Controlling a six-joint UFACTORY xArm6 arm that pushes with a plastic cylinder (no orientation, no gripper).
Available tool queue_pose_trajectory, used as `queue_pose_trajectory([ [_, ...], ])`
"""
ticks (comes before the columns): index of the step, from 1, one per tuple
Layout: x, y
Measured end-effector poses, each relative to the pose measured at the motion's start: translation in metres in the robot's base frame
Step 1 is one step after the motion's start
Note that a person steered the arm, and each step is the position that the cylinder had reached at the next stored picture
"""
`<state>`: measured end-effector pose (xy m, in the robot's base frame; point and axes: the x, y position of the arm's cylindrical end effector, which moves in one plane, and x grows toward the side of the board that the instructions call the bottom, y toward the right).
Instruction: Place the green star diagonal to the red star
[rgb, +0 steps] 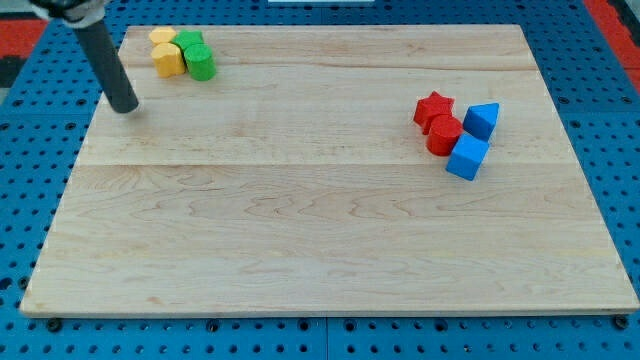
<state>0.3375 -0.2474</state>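
Note:
The green star (188, 42) sits near the view's top left, in a tight cluster with a green cylinder (201, 63), a yellow block (168, 59) and another yellow block (161, 37). The red star (433, 107) lies at the view's right, touching a red cylinder (444, 135). My tip (124, 106) rests on the board to the lower left of the yellow and green cluster, apart from it and far from the red star.
A blue block (482, 120) and a blue cube (467, 157) sit right next to the red cylinder. The wooden board (320, 240) lies on a blue perforated table (20, 180).

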Motion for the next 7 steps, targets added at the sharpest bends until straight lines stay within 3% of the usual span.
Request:
queue_pose_trajectory([
  [3,-0.110,-0.039],
  [4,-0.128,-0.022],
  [7,-0.059,0.159],
])
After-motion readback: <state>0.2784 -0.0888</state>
